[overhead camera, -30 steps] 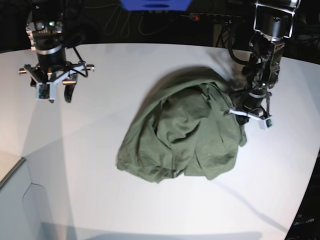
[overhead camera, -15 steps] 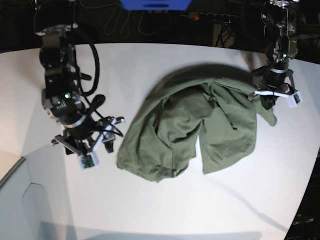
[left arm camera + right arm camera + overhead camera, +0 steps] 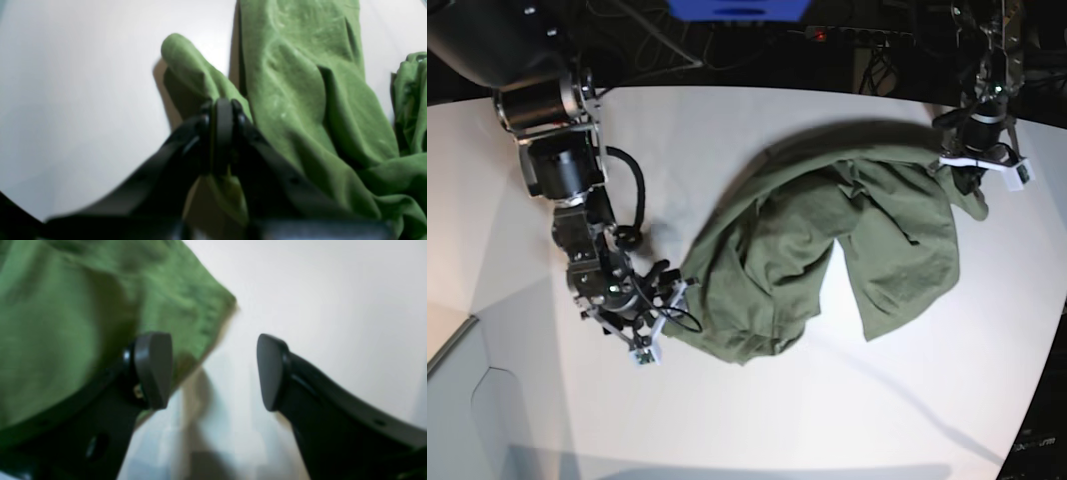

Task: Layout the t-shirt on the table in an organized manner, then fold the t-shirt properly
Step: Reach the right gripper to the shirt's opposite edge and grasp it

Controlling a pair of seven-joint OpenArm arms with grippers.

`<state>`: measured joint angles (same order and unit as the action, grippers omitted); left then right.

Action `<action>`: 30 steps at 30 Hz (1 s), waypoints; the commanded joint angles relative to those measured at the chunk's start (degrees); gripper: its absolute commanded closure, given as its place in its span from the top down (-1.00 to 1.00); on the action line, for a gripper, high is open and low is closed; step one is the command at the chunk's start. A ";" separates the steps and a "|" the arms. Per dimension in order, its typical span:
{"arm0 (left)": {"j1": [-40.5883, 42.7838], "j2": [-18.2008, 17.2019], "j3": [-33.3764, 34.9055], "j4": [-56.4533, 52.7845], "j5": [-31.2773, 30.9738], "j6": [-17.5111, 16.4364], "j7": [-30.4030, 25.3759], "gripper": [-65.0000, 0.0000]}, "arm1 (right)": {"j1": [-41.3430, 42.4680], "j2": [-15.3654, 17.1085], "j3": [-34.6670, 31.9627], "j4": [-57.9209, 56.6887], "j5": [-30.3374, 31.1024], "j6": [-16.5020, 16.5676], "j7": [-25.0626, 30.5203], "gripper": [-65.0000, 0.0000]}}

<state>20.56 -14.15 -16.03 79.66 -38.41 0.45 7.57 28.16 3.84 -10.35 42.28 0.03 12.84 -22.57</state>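
The olive-green t-shirt [image 3: 827,250] lies crumpled in the middle of the white table [image 3: 777,420]. My left gripper [image 3: 968,183] is at the far right of the base view, shut on a fold of the shirt's upper right edge and holding it raised. In the left wrist view the shut gripper [image 3: 223,111] pinches the green fabric [image 3: 300,83]. My right gripper [image 3: 659,322] is low at the shirt's near-left corner. In the right wrist view that gripper [image 3: 211,371] is open, with one finger [image 3: 153,370] over the shirt's edge [image 3: 66,323] and the other over bare table [image 3: 333,306].
A blue object [image 3: 737,10] and a power strip with a red light [image 3: 822,35] sit beyond the table's far edge, among dark cables. A grey lower panel [image 3: 467,400] meets the table at the near left. The table edge curves away at the right [image 3: 1052,330].
My right arm has swung down and across to the shirt's near-left corner, gripper still open. My left gripper, shut on the shirt, has pulled its edge further up and right, spreading the cloth.
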 commanded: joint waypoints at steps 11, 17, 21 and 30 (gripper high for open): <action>-0.20 -0.57 -0.28 0.39 0.13 -0.23 -1.11 -1.00 | 0.63 -1.68 -0.07 -7.95 0.27 0.39 12.06 -0.32; -0.20 -0.66 -0.28 0.56 0.13 -0.23 -1.11 -1.00 | 0.63 -0.80 2.22 -7.95 0.27 -0.14 12.06 -1.00; -0.29 -0.57 -0.36 1.09 0.13 -0.05 -1.11 -1.00 | 0.36 1.31 12.24 -7.95 0.27 -0.14 11.97 -1.00; -1.44 3.73 -2.30 1.09 0.04 -0.14 -1.29 -1.00 | -13.44 4.21 32.20 11.04 0.27 -0.14 6.70 -1.00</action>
<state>19.62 -9.30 -17.43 79.85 -38.72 -0.40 8.82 13.43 6.85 21.61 52.60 0.75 13.76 -17.12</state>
